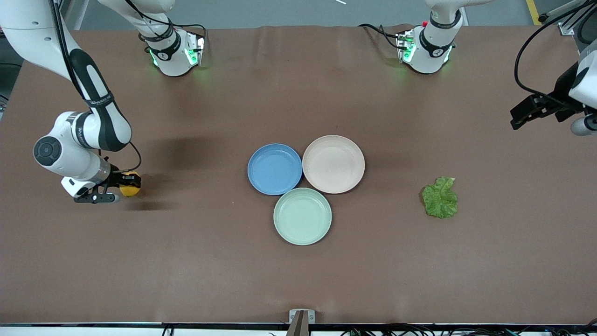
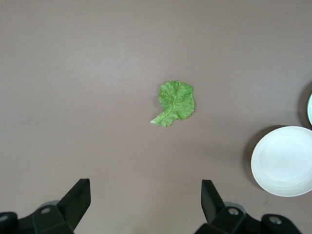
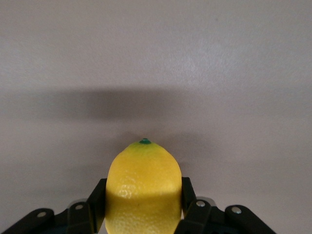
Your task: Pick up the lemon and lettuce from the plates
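Observation:
My right gripper (image 1: 125, 185) is shut on the lemon (image 1: 130, 184) and holds it low over the bare table at the right arm's end, away from the plates. In the right wrist view the yellow lemon (image 3: 144, 185) sits between the fingers (image 3: 96, 197). The lettuce (image 1: 440, 197) lies flat on the table toward the left arm's end, off the plates. My left gripper (image 1: 520, 116) is open and empty, high over the table edge at that end; its wrist view shows the lettuce (image 2: 174, 103) past the fingers (image 2: 78, 197). The blue plate (image 1: 274, 169) and beige-pink plate (image 1: 333, 164) are empty.
A mint-green plate (image 1: 302, 216) touches the other two, nearer the front camera. The beige-pink plate (image 2: 285, 161) and a sliver of the mint-green plate (image 2: 310, 109) show in the left wrist view. The brown table (image 1: 186, 261) surrounds them.

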Action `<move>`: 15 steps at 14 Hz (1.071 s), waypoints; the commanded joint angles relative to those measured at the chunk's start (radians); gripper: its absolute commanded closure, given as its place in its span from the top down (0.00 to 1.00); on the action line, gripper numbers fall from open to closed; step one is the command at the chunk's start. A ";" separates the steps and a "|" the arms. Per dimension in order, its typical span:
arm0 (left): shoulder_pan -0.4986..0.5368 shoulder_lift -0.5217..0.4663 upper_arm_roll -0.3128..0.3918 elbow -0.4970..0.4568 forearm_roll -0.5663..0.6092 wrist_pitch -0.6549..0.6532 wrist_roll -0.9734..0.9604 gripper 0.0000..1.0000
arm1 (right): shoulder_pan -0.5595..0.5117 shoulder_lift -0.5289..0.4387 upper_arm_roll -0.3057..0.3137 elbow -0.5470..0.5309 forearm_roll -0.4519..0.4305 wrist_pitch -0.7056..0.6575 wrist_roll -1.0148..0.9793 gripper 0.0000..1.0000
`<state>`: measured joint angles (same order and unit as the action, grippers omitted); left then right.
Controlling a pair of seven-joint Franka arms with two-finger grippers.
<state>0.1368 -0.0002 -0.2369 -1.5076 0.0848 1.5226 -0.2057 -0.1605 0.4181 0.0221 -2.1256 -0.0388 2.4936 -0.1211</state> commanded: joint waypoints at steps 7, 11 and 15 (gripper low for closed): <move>-0.115 -0.060 0.156 -0.059 -0.051 -0.021 0.135 1.00 | -0.018 -0.094 0.028 0.076 -0.009 -0.242 0.021 1.00; -0.120 -0.064 0.151 -0.054 -0.076 -0.021 0.132 1.00 | 0.036 -0.255 0.033 0.289 -0.009 -0.699 0.086 1.00; -0.117 -0.060 0.154 -0.059 -0.077 -0.021 0.135 1.00 | 0.076 -0.283 0.035 0.582 -0.009 -1.016 0.097 1.00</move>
<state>0.0181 -0.0498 -0.0886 -1.5584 0.0270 1.5050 -0.0935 -0.0932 0.1108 0.0562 -1.6690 -0.0387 1.5743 -0.0430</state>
